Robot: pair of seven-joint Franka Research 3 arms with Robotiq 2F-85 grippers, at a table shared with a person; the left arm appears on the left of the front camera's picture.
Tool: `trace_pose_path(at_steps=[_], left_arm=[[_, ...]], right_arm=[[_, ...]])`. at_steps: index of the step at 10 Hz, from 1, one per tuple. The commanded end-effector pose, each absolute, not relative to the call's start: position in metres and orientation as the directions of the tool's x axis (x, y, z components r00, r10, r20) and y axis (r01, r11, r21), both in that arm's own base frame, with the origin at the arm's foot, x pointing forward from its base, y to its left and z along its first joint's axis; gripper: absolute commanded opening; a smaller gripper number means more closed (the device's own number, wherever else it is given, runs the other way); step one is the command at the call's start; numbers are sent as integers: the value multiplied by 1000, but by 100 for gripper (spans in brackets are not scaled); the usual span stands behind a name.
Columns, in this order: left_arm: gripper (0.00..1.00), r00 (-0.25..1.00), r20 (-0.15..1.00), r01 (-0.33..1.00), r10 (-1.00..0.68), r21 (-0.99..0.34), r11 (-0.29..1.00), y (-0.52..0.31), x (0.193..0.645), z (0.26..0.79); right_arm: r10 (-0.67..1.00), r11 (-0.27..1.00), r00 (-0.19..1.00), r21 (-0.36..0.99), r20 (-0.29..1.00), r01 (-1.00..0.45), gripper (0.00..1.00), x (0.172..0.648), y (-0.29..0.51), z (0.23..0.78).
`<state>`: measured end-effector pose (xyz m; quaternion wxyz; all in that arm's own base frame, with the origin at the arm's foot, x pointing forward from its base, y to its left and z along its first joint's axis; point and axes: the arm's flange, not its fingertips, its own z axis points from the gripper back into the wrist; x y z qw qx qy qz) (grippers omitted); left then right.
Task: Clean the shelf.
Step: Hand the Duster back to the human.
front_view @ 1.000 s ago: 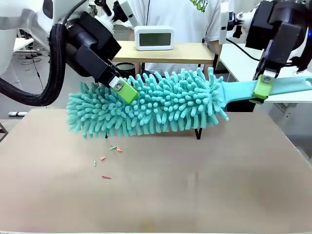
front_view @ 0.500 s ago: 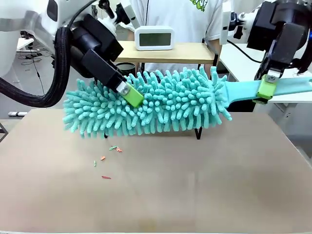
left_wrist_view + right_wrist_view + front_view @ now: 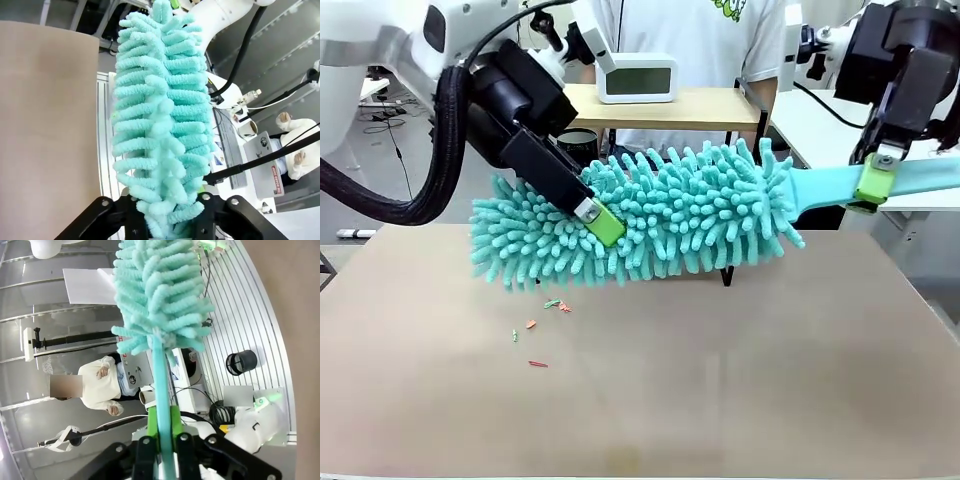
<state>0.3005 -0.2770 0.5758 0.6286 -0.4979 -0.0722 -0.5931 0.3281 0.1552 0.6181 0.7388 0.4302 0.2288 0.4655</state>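
**Duster held at both ends, in front of the shelf**

While clamped in both grippers, hangs above the brown table (image 3: 720, 380): a teal chenille duster (image 3: 660, 220), lying roughly level across the front view. Pinched at mid-head by the left gripper (image 3: 603, 224), jaws closed into the fluffy strands; seen again from the left wrist (image 3: 167, 220), fingers buried in the fibres. Gripped at the flat teal handle (image 3: 840, 185) by the right gripper (image 3: 876, 187), green pads tight on it; same hold from the right wrist (image 3: 162, 440). Behind the duster, partly hidden, stands the shelf (image 3: 720, 105), wooden top board carrying a white digital clock (image 3: 637, 77), one black leg visible below. Scattered on the table near the duster's left end: small coloured scraps (image 3: 545, 320). Beyond the shelf, a person in a white shirt (image 3: 680, 30).
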Motion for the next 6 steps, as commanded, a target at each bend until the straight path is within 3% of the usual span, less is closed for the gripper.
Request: trace_pose_path(at_steps=[1, 4, 5, 6], left_arm=[[0, 269, 677, 823, -685, -531, -202, -277, 303, 575], [0, 267, 681, 825, -682, -527, -203, -278, 303, 573], [0, 262, 674, 828, -690, -524, -198, -279, 303, 572], [0, 254, 669, 828, -699, -524, -200, -279, 303, 572]], right_arm=[[890, 194, 453, 853, 56, -486, 12, 327, 146, 626], [883, 228, 470, 853, 22, -469, 12, 330, 146, 622], [875, 248, 484, 846, 13, -472, 72, 332, 147, 620], [858, 223, 509, 845, 67, -487, 72, 334, 147, 621]])
